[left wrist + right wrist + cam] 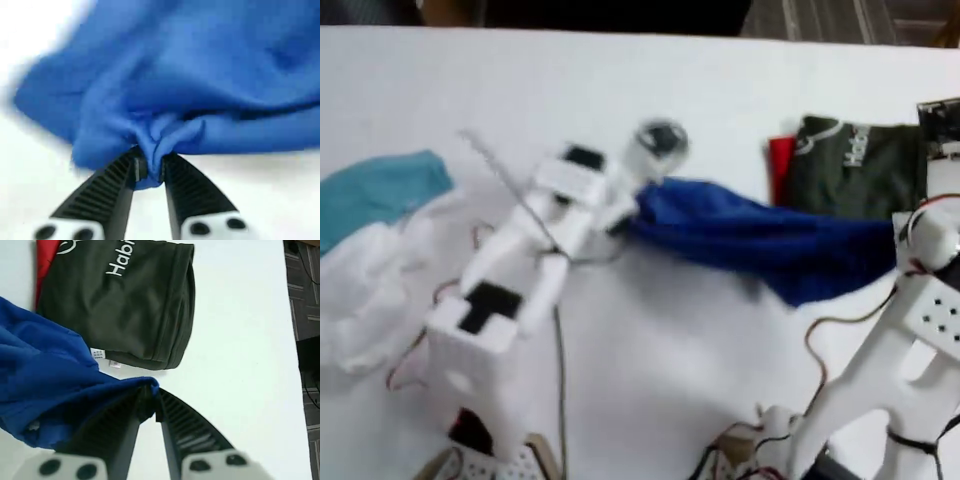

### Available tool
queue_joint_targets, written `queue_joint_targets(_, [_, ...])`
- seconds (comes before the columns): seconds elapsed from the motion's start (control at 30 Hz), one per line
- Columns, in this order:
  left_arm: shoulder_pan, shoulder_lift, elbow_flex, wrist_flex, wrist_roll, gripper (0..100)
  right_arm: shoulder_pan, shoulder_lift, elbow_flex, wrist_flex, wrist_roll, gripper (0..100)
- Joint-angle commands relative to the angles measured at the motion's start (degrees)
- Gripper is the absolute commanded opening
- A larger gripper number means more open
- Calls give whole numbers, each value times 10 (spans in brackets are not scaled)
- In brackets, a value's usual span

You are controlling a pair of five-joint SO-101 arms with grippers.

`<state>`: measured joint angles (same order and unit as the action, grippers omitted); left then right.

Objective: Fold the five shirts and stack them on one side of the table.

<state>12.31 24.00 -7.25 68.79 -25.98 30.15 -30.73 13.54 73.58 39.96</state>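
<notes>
1. You are holding the blue shirt by two ends, and it is stretching across the middle-right of the table between the two arms.
2. Your left gripper is clamping a bunched fold of the blue cloth. The fabric is sitting right between the fingertips and spilling out past them.
3. Your right gripper is pinching the other end of the shirt. Its fingers are closing on a corner of the hem, with the rest of the cloth trailing off to one side.
4. A folded dark green shirt is lying flat on the table just beyond the blue one, and the blue cloth is overlapping its near edge.
5. A red shirt is peeking out from under the green one.
6. On the far left of the table in the high view, a teal shirt and a white shirt are lying crumpled and touching each other, well apart from both grippers.
</notes>
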Motion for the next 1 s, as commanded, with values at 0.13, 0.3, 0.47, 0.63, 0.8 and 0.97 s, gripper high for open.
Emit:
queue_joint_targets(0.13, [-62, -36, -203, 167, 4, 25, -114, -25, 1, -77, -62, 21])
queue_joint_targets(0.3, [-102, -75, -311, 286, -1, 25, -175, -29, -75, -51, -112, 21])
queue_joint_targets(0.47, [-162, -144, -371, 336, -9, 24, -243, -80, -159, 26, -116, 21])
queue_joint_targets(0.63, [-236, -270, -307, 337, -33, 24, -282, -177, -184, 108, -116, 20])
queue_joint_targets(0.8, [-291, -429, -137, 336, -62, 24, -284, -269, -185, 161, -111, 20])
queue_joint_targets(0.97, [-296, -547, 31, 335, -80, 24, -284, -300, -176, 153, -111, 20])
